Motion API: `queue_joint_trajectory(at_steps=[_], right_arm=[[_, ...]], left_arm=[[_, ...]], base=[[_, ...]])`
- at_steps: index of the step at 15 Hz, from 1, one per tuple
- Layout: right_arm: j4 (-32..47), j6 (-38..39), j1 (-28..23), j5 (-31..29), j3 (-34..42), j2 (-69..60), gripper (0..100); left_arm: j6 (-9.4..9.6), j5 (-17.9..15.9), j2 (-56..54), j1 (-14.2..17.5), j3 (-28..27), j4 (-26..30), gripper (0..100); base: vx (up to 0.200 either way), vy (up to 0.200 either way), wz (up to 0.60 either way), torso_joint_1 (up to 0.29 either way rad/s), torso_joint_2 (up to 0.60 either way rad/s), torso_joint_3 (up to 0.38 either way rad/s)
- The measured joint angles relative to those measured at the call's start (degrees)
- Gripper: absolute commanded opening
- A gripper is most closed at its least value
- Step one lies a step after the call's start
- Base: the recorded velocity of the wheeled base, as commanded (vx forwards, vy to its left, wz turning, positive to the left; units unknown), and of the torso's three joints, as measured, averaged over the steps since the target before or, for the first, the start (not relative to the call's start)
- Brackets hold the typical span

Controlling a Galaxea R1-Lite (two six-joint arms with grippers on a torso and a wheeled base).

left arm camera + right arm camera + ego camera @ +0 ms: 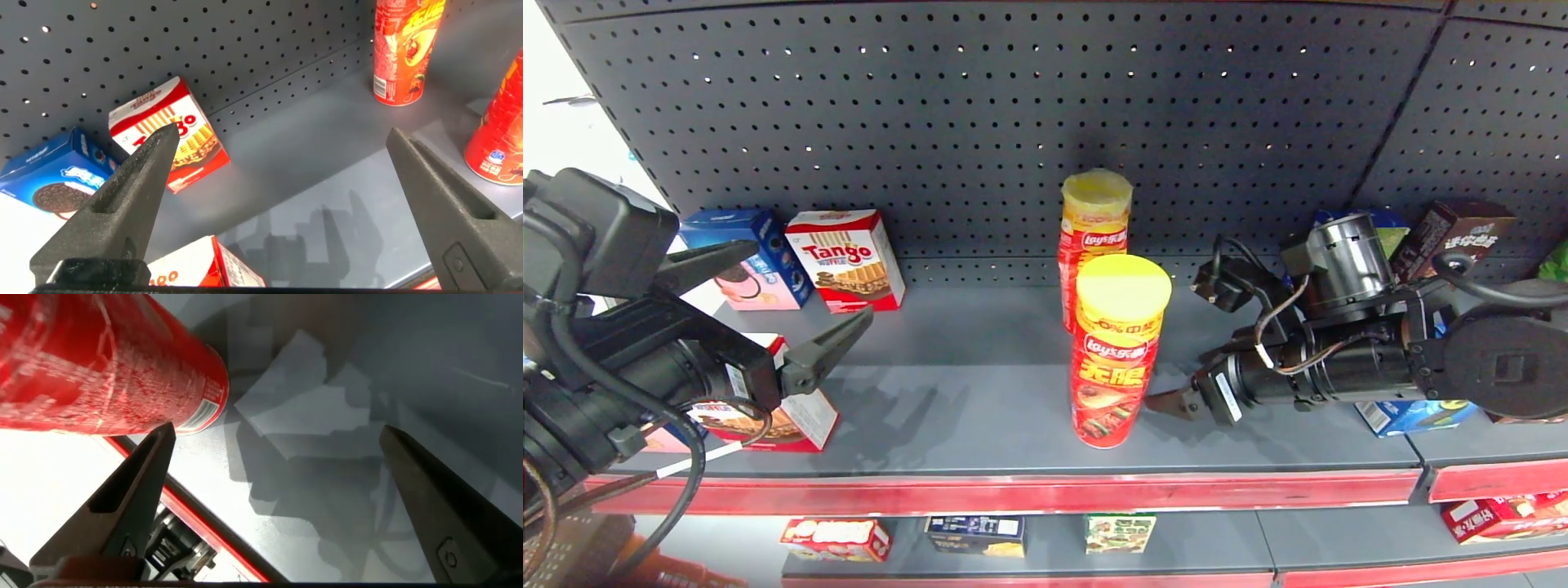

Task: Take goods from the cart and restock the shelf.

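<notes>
Two red chip cans with yellow lids stand upright mid-shelf, the front can [1123, 351] [498, 131] [106, 367] near the shelf edge and the back can [1094, 237] [404, 49] by the pegboard. My right gripper [1168, 396] [276, 431] is low over the shelf [980, 392] just right of the front can, open and holding nothing; the can's base lies beside one finger, outside the gap. My left gripper [821, 282] [282, 135] hangs open and empty at the shelf's left.
A red-and-white wafer box [845, 261] [196, 143] and a blue cookie box [743, 257] [57, 175] stand at the back left. Another box [792, 420] lies under my left gripper. More boxes [1454, 233] crowd the right end. Lower shelf holds small boxes [976, 535].
</notes>
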Motion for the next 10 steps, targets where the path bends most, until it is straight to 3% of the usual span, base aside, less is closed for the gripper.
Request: queue_joint_trajectory(at_steps=[10], right_arm=[[-1.23, -0.21, 0.20, -0.05, -1.29, 2.23, 100]], left_arm=[[0.00, -0.02, 0.06, 0.05, 0.02, 0.00, 100]], base=[[0.000, 0.000, 0.00, 0.000, 0.00, 0.000]])
